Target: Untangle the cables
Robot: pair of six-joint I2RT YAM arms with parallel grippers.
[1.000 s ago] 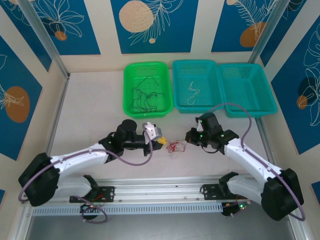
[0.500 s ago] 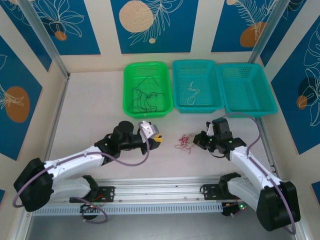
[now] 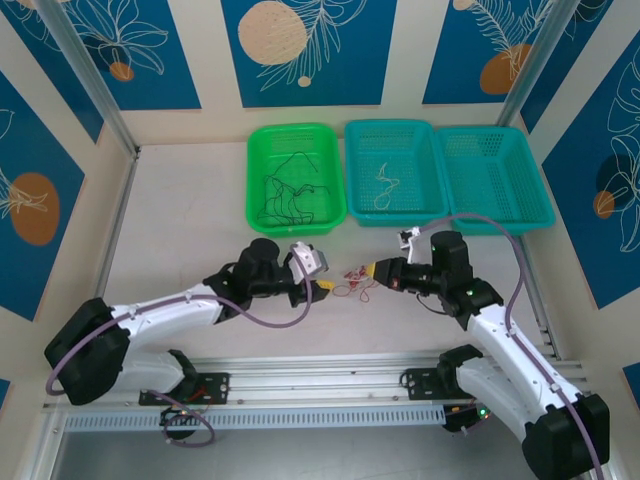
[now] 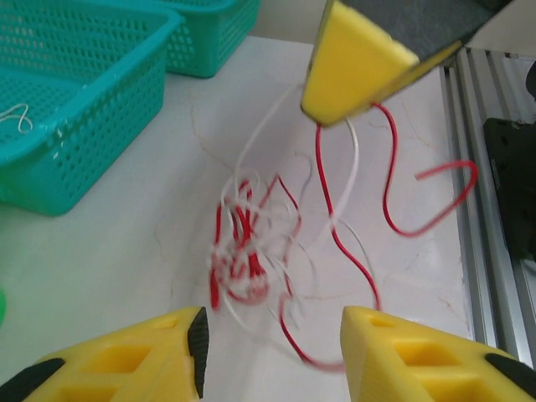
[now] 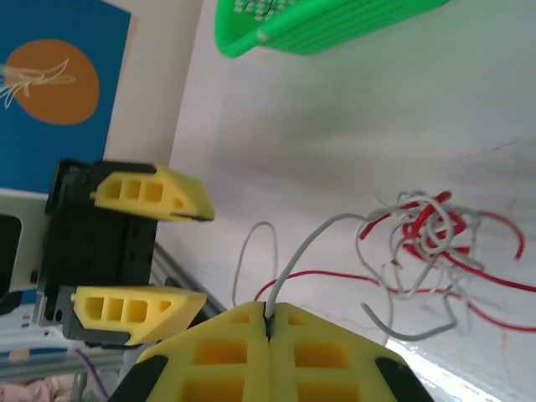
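Tangle: thin red and whitish wires in a loose, springy clump. It hangs above the worktop between the two end effectors, in front of the baskets. A few long red loops trail out toward the ribbed metal rail.

Right end effector: yellow wedge fingers with square cut-outs, pressed flat together and pinching a whitish strand of the tangle at the tips. The left wrist view shows a red strand running up to the same tips. Those strands are lifted; the clump itself hangs from them.

Left end effector: fingers parted with a moderate gap and nothing clamped. The tips are well above the worktop, clear of the clump.

Worktop: pale, matte, faintly marbled.

Three rectangular perforated plastic baskets with rounded corners stand behind, in a row, side by side:
- Green basket: black cables, thin and curly.
- Middle teal basket: one whitish cable, bent in a loop.
- Right teal basket: same mesh walls.
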